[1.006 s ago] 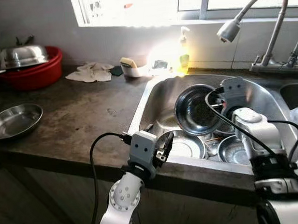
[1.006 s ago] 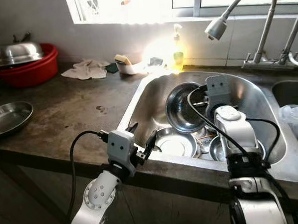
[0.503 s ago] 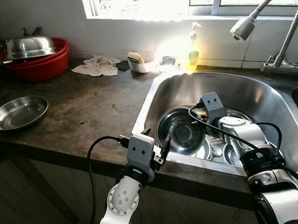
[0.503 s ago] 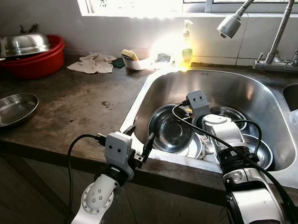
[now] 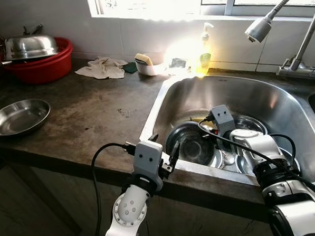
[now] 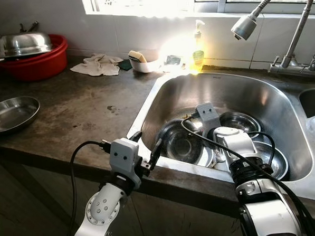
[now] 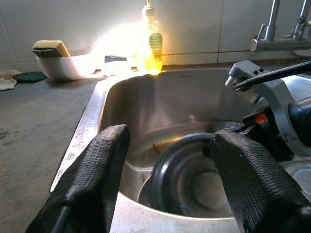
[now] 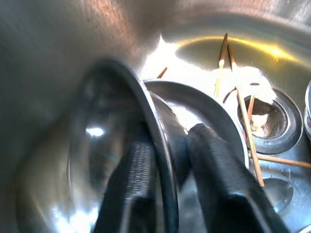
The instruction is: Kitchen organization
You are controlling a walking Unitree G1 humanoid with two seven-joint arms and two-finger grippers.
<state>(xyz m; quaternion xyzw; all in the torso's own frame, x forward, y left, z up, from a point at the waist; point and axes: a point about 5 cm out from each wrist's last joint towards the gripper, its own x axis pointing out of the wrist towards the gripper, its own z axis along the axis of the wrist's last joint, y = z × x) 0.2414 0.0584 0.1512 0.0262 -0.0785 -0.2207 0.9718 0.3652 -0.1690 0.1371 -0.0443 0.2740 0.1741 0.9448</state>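
The sink [image 5: 283,98] occupies the counter's right side and holds stacked steel dishes. The steel bowl [image 5: 193,145] sits at the basin's 8 o'clock, tilted. The right gripper [image 8: 167,174] is clamped on its rim. The left gripper [image 7: 167,184], fingers spread, hovers at the sink's front edge.
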